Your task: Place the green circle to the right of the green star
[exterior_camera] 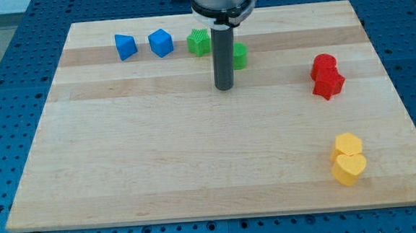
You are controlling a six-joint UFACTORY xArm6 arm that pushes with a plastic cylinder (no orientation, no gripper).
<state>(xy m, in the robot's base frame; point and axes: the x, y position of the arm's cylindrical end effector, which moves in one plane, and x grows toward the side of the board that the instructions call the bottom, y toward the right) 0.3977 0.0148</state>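
Note:
The green star (pixel 198 42) lies near the view's top, left of centre. The green circle (pixel 240 55) lies just to its right and a little lower, partly hidden behind my rod. My tip (pixel 224 87) rests on the board just below and slightly left of the green circle, below and right of the green star. It is close to the circle; whether it touches it cannot be told.
Two blue blocks (pixel 125 46) (pixel 160 43) lie left of the green star. Two red blocks (pixel 326 75) lie touching at the view's right. Two yellow blocks (pixel 349 158) lie touching at the lower right. The wooden board (pixel 159 148) ends at blue pegboard.

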